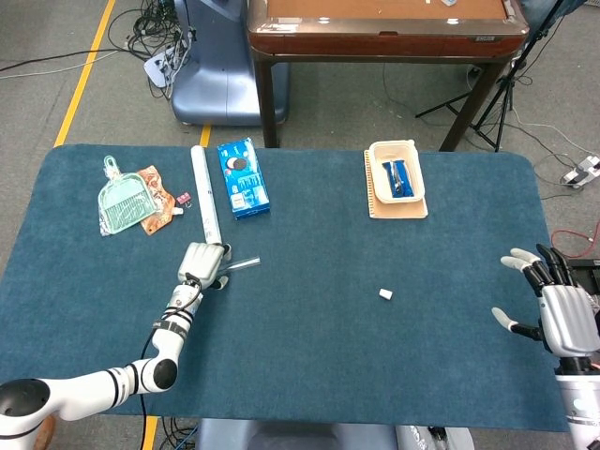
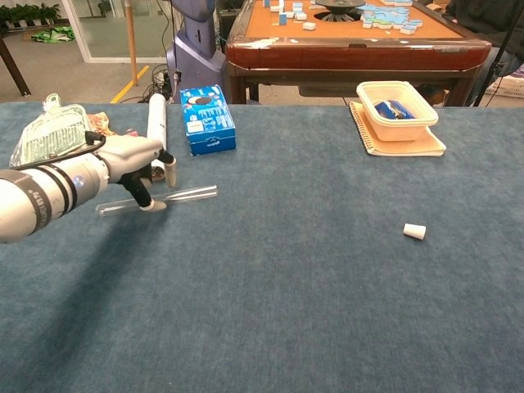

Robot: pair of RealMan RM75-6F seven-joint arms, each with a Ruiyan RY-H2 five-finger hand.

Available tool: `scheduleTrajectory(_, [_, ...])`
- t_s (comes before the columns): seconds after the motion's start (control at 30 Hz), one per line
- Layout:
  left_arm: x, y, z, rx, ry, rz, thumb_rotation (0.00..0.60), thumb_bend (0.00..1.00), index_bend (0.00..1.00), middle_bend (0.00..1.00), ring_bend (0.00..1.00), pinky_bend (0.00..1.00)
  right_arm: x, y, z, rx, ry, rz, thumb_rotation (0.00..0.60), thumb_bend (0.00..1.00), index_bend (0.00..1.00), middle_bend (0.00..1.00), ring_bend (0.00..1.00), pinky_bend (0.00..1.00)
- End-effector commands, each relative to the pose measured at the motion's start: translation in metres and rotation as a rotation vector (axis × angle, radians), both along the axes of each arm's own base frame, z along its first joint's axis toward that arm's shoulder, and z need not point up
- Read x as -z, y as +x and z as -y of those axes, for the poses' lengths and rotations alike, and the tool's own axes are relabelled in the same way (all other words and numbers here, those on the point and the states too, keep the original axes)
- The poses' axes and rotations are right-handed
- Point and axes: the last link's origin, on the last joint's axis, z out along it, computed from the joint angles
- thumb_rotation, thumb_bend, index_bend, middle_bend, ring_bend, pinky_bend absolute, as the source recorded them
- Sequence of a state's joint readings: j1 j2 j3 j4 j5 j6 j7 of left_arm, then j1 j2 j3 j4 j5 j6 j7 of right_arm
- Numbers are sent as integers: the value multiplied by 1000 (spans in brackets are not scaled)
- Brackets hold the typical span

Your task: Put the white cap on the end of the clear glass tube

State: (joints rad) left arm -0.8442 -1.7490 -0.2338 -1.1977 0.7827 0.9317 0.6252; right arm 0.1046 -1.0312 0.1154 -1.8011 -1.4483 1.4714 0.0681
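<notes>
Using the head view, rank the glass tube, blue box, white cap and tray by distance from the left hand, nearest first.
From the left hand:
1. Glass tube: right at the fingers, lying on the cloth.
2. Blue box: just beyond, toward the far edge.
3. White cap: mid-table, off to the right.
4. Tray: far right, near the far edge. Close to the cap's distance, slightly farther.

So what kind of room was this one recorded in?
Probably a robot lab or workshop: loose floor cables, yellow floor tape, a tripod stand, and oddly a mahjong table behind the blue-clothed work table.
</notes>
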Motion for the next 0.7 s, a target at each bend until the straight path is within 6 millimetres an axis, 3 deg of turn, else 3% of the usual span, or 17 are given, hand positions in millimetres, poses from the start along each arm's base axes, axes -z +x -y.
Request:
scheduleTrajectory(0.03, [1,-1,0,-7,3,2,600,224,423,1000,965,1000,0,0,0,0,1,1,600,166,282,192,49,57])
scheduleTrajectory(0.2, [2,-4,-2,-31,0,0,571,224,436,1000,965,1000,1,0,0,0,6,1,600,167,283,192,49,56])
scheduleTrajectory(0.47, [7,-2,-2,-54,-19,5,416,224,466,1000,965,1000,0,-1,-2,5,1,-2,600,166,283,192,49,57])
scheduleTrajectory(0.7, [8,3,3,-47,-41,8,398,224,487,1000,965,1000,-1,-1,-3,8,-1,-2,600,166,282,192,49,57])
